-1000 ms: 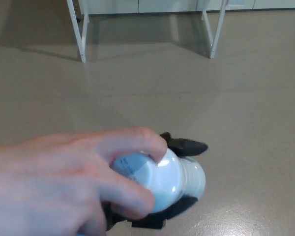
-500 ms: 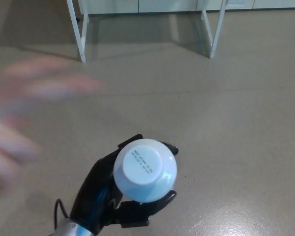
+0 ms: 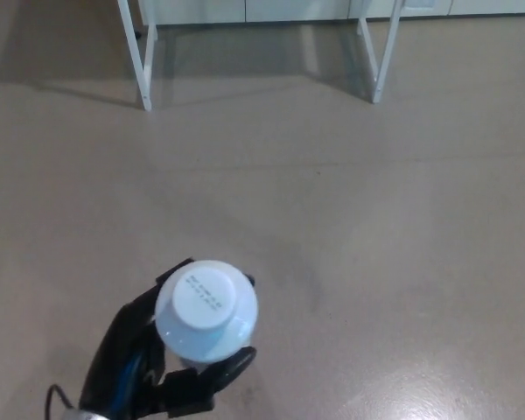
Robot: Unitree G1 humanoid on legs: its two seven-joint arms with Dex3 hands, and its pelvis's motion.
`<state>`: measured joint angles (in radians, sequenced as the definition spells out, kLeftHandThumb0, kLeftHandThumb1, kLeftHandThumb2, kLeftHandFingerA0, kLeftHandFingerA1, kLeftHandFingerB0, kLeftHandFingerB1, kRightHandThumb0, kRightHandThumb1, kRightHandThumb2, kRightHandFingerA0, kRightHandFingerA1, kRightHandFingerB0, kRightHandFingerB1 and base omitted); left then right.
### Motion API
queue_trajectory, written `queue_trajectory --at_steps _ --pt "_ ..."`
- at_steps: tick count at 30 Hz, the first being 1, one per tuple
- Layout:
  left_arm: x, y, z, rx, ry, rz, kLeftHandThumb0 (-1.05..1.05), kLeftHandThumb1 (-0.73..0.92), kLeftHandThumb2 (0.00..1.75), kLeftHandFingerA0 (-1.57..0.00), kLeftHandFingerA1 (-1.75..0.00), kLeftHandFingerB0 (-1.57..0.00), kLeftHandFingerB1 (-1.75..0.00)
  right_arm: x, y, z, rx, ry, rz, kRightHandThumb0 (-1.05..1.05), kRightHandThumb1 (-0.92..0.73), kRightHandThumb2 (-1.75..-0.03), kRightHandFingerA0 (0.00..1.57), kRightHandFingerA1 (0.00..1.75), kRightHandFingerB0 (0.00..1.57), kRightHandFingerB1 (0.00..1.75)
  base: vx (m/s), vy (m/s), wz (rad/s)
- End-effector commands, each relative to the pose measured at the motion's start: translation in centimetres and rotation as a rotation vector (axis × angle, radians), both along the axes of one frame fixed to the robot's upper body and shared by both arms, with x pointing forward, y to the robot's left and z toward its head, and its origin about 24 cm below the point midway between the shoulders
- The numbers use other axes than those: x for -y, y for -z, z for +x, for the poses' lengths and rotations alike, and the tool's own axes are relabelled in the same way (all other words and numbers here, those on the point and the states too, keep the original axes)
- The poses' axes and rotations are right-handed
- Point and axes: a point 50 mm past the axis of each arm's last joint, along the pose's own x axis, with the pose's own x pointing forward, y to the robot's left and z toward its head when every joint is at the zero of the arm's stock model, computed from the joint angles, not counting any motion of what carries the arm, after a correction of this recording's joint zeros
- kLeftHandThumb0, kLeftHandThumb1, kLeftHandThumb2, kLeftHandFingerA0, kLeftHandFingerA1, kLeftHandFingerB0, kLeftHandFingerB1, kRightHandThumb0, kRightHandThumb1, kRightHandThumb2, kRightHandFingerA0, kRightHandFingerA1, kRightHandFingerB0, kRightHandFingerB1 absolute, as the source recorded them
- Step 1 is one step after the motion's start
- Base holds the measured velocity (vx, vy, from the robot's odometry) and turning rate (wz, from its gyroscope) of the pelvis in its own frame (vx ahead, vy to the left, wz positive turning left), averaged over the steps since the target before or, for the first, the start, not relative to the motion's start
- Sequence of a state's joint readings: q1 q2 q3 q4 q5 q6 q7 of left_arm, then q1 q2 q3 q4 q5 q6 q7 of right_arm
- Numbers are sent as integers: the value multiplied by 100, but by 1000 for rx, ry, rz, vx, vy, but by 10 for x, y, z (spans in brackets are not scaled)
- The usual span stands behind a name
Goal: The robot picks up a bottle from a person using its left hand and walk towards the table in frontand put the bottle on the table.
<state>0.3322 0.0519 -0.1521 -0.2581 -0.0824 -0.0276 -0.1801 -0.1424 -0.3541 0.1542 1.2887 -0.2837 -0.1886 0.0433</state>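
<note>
Bottle (image 3: 206, 308): seen end-on from above, its pale round cap facing the camera and small printed text legible on it. It appears to stand roughly upright and is held in the air in the lower left of the head view, above the floor (image 3: 376, 245). The body below the cap is largely hidden by the cap itself.

Left hand (image 3: 131, 359): wrapped around the bottle below the cap. The black fingers (image 3: 217, 372) curl in from the near side and another tip shows at the far edge, so the fingers are clenched on the bottle. The grasp looks secure, though the contact points are mostly hidden. A dark cable shows at the wrist.

Right hand: not in view. No person's hand is in view; the bottle is borne by the robot alone.

Bench (image 3: 138, 61): only its white legs show at the top of the view, well apart from the bottle, with open floor between. The top surface is out of frame.

Assessment: the handover appears complete and the carrying step is in hand. The next move calls for walking forward across the open floor to the bench with the bottle held upright and the grasp unchanged. Once the bench top comes into view, the bottle must be lowered base-first onto it before the fingers release.
</note>
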Motion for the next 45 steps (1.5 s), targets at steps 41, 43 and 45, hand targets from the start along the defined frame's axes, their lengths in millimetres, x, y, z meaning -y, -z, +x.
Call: queue_trajectory --at_steps 41,43,45 --pt "-8 14 -26 -42 -36 -26 -11 72 75 -111 -128 -95 -100 6 5 -24 -44 21 -3 -40 -74 -62 61 45 51 40 277 -8 -1" --pt "-8 14 -26 -42 -35 -32 -11 74 72 -112 -130 -95 -100 6 5 -25 -47 33 10 -41 -73 -62 61 44 51 39 479 216 -33" --pt "-9 14 -27 -39 -35 -31 -11 74 73 -111 -129 -94 -100 6 6 -25 -60 26 8 -42 -73 -62 61 43 51 39 487 170 -69"
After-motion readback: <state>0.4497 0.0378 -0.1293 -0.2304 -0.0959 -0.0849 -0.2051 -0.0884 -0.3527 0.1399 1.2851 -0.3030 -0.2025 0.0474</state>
